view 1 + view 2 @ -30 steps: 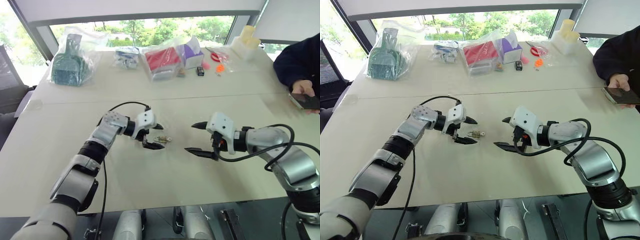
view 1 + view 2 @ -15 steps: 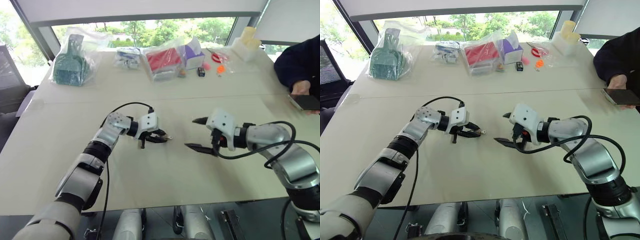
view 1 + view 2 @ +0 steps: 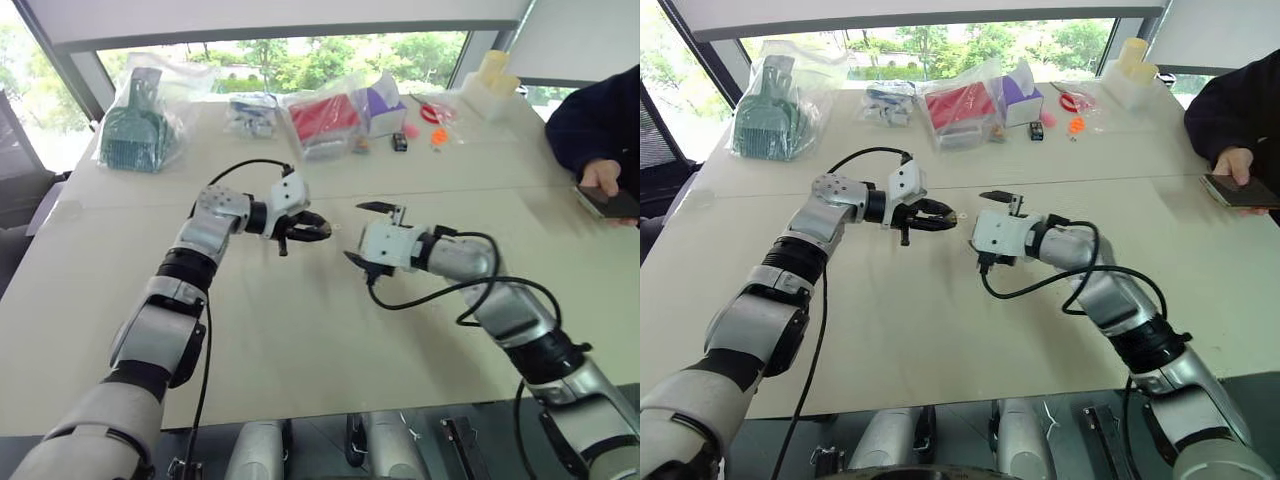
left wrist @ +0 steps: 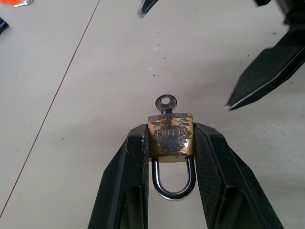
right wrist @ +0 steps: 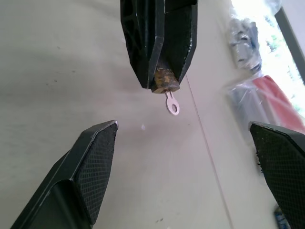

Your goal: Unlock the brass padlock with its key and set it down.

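Brass padlock (image 4: 170, 134) is clamped in my left pincer (image 4: 170, 143) above the surface (image 4: 71, 95), key (image 4: 166, 103) protruding, so next my wide-open right pincer (image 5: 183, 157) must close on that key and turn it.

We see a beige table (image 3: 300, 340) with a seam across its middle; along its far edge lie a bagged green dustpan (image 3: 137, 128), a bagged red item (image 3: 325, 120), a purple box (image 3: 380, 103), small orange trinkets (image 3: 438, 136) and pale cups (image 3: 492, 85)
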